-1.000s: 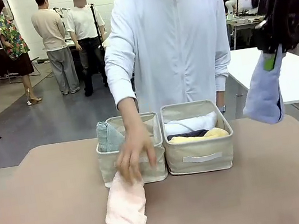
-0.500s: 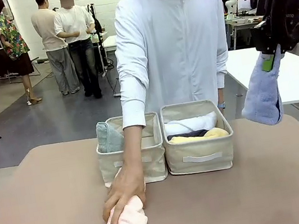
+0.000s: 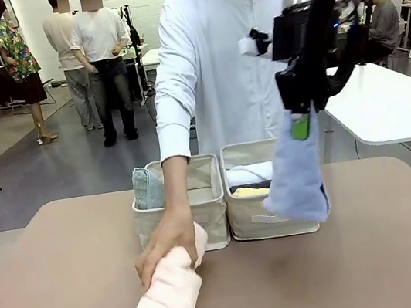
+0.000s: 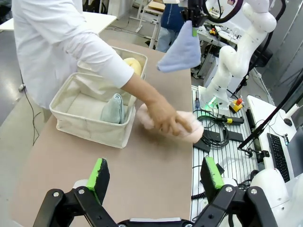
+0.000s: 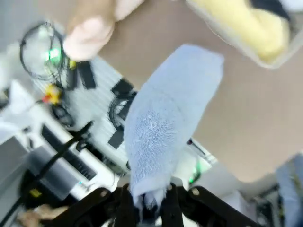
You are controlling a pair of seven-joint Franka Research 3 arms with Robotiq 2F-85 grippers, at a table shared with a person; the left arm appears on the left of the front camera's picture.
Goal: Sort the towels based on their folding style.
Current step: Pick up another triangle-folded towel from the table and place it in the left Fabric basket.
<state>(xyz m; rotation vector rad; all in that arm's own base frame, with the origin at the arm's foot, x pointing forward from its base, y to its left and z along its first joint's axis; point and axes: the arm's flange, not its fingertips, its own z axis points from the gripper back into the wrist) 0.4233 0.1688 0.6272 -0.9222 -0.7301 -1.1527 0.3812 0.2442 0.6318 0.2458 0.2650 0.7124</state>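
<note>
Two fabric bins on a brown table (image 3: 380, 267), a workroom behind.
The left bin (image 3: 215, 215) and the right bin (image 3: 247, 221) are set side by side near the far edge, and a person in a white jacket (image 3: 230, 64) is stood behind them. Farther back, people (image 3: 100, 53) are seen standing on a grey floor (image 3: 59, 169); a white table (image 3: 393, 105) is placed at the right, with someone seated (image 3: 380, 13) beyond it. Cables (image 4: 222, 119) and a keyboard (image 4: 279, 158) are seen past the brown table's edge.

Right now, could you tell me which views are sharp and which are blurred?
Front view: sharp, evenly lit. Left wrist view: wide-angle bending at the edges, person's hand and pink towel slightly smeared. Right wrist view: blurred throughout, light blue towel recognisable.
</note>
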